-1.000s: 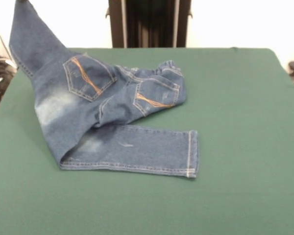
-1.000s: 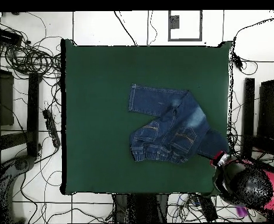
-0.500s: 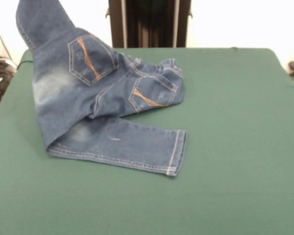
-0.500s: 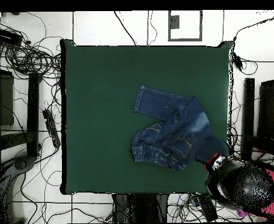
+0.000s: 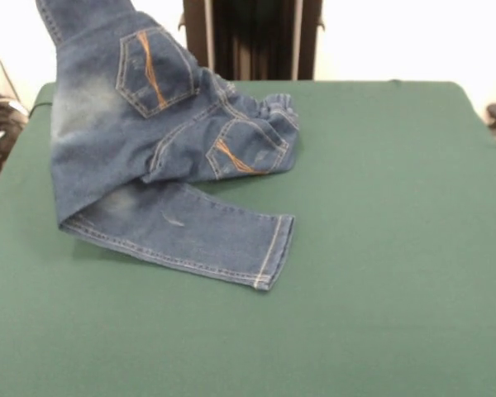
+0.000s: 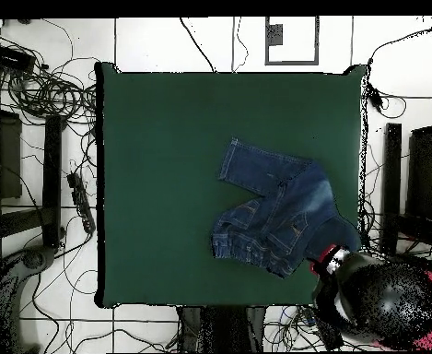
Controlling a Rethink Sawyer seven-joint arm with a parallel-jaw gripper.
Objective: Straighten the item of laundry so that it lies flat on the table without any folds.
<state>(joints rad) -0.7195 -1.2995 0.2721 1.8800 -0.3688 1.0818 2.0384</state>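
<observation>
The blue denim jeans [image 5: 149,141] lie crumpled on the dark green table [image 5: 397,207], back pockets with tan stitching facing up. One leg lies flat with its hemmed cuff [image 5: 273,252] toward the table's middle. The other leg is lifted and runs up out of the top left of the front view. In the overhead view the jeans [image 6: 279,207] sit right of centre on the table [image 6: 164,166]. My gripper [image 6: 330,257] is at the raised leg's end near the table's lower right corner, shut on it. The gripper does not show in the front view.
The arm's bulky red and black body [image 6: 385,300] hangs over the table's lower right corner. Cables [image 6: 44,88] and dark stands [image 6: 3,152] lie on the floor around the table. The robot's pedestal [image 5: 248,37] stands behind the far edge.
The held leg has risen, and the whole pair of jeans has slid with it. In the overhead view the arm has moved left, toward the table's bottom edge. The flat leg has turned.
</observation>
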